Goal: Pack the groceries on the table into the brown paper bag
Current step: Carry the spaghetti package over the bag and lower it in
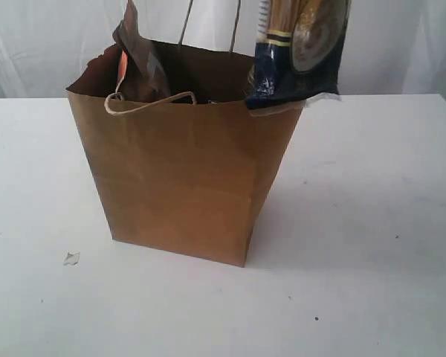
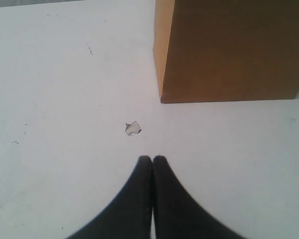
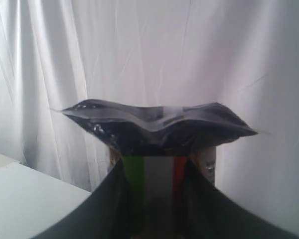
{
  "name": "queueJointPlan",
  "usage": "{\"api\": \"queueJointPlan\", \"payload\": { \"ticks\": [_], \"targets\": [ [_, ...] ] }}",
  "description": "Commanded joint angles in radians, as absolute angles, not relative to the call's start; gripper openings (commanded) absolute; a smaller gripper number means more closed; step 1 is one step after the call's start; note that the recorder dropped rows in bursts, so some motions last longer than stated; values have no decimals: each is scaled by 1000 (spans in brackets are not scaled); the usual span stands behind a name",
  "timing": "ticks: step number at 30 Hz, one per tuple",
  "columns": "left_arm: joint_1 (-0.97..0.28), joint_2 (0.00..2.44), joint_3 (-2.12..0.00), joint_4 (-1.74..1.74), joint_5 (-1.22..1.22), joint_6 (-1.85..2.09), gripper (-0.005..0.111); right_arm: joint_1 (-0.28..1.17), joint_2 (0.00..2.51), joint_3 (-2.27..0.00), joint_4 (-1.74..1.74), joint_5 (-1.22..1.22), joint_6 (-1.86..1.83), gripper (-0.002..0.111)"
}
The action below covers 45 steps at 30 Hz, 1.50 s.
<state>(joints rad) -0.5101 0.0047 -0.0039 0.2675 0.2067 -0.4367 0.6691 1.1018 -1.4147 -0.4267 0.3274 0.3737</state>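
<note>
Our right gripper is clamped on the spaghetti packet. The dark fingers press in from both sides, with a green, white and red stripe showing between them. The packet's sealed end flares out wider than the grip just beyond the fingertips, and a white curtain hangs behind it.

In the exterior view the gripper itself is cut off by the top edge. We see only the packet hanging upright over the right corner of the brown paper bag. Its lower end sits at the level of the rim and overlaps it in that view. We cannot tell whether it rests on the paper or hangs just clear of it.

A brown pouch stands in the left part of the open mouth and pokes above the rim. One cord handle droops over the front edge.

Our left gripper has its tips pressed together and holds nothing. It hovers low over the table, with a small pale scrap just ahead of it and the bag's near bottom corner further on. The white tabletop spreads wide on both sides of the bag and in front of it.
</note>
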Motion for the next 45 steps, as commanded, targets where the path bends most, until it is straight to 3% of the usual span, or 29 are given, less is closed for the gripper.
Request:
{"api": "queueJointPlan", "payload": {
  "ticks": [1, 12, 45],
  "targets": [
    [-513, 0, 0, 270, 211, -446, 1, 690, 1145, -1488, -446, 240, 334, 0],
    [-513, 0, 0, 270, 211, -446, 1, 728, 1314, -1663, -446, 231, 332, 0],
    [-513, 0, 0, 270, 211, -446, 1, 738, 1603, -1758, -444, 279, 313, 0]
  ]
}}
